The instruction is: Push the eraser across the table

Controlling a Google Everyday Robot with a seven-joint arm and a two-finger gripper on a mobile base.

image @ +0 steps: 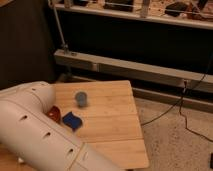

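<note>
The small square table (117, 130) has a light wooden plank top. A flat dark blue block, which looks like the eraser (72, 120), lies on its left part. A small grey-blue cup (81, 99) stands upright just behind it. My white arm (35, 135) fills the lower left and covers the table's left edge. The gripper is out of view, so I cannot place it relative to the eraser.
A red object (54, 113) lies left of the blue block, partly hidden by my arm. A dark shelf unit with a metal rail (130, 67) stands behind the table. Black cables (180, 105) trail over the speckled floor at the right.
</note>
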